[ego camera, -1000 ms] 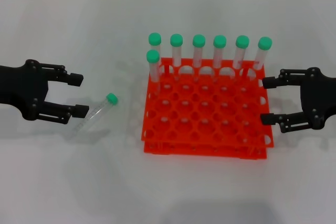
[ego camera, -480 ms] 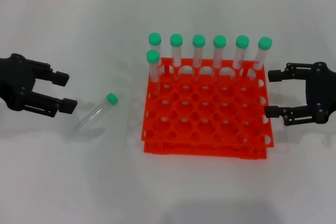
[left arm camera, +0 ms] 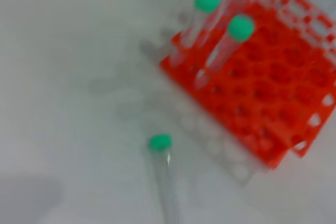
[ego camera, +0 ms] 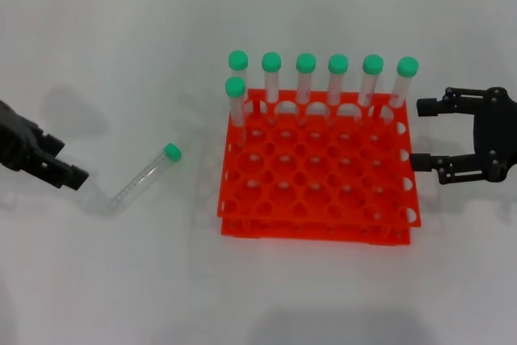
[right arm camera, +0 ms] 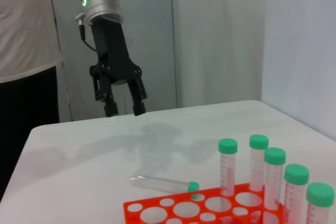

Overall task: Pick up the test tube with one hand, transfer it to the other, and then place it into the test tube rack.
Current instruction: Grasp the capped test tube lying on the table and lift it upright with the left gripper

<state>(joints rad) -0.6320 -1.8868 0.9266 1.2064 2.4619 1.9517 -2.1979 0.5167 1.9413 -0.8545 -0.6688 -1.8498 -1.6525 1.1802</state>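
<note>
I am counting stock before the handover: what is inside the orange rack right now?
Seven green-capped tubes stand in the test tube rack: six along its far row, one in front of its left end. The other holes look empty; the lower tier is partly hidden.

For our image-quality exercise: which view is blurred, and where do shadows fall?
Left wrist view: blurred, smearing the test tube and the test tube rack. Head view: sharp, with soft shadows beside the left gripper. Right wrist view: clear, with the gripper's faint shadow on the table.

Green-capped clear test tube lying flat (uncontacted), left of orange rack
</note>
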